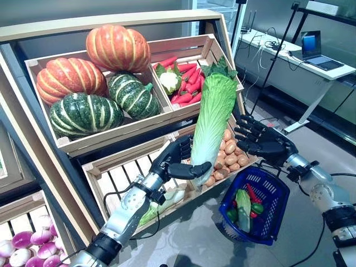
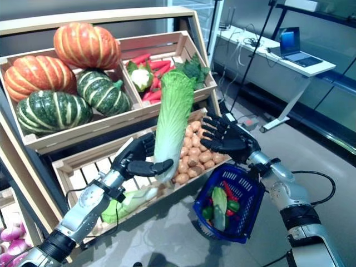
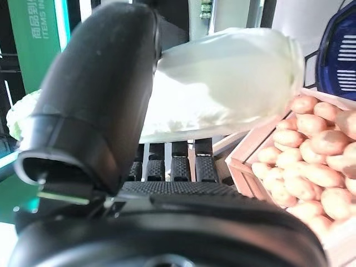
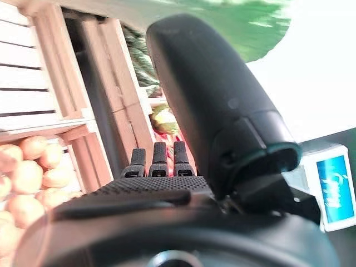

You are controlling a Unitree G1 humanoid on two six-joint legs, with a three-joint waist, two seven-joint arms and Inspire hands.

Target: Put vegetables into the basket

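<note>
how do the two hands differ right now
The left hand is curled round the lower end of the cabbage, holding it upright over the crates; the right hand holds nothing, its fingers only loosely bent beside the cabbage. The left hand is in front of the slatted crate, the right above the blue basket. Both are dark and raised at similar height.

arms: silver-grey, black-jointed | left hand point(image 1: 177, 162): dark, ribbed fingers point(image 3: 172, 167) | right hand point(image 1: 266, 143): dark

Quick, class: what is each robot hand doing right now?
Left hand: shut on the napa cabbage, held upright.
Right hand: open, holding nothing, blue basket standing below it.
</note>
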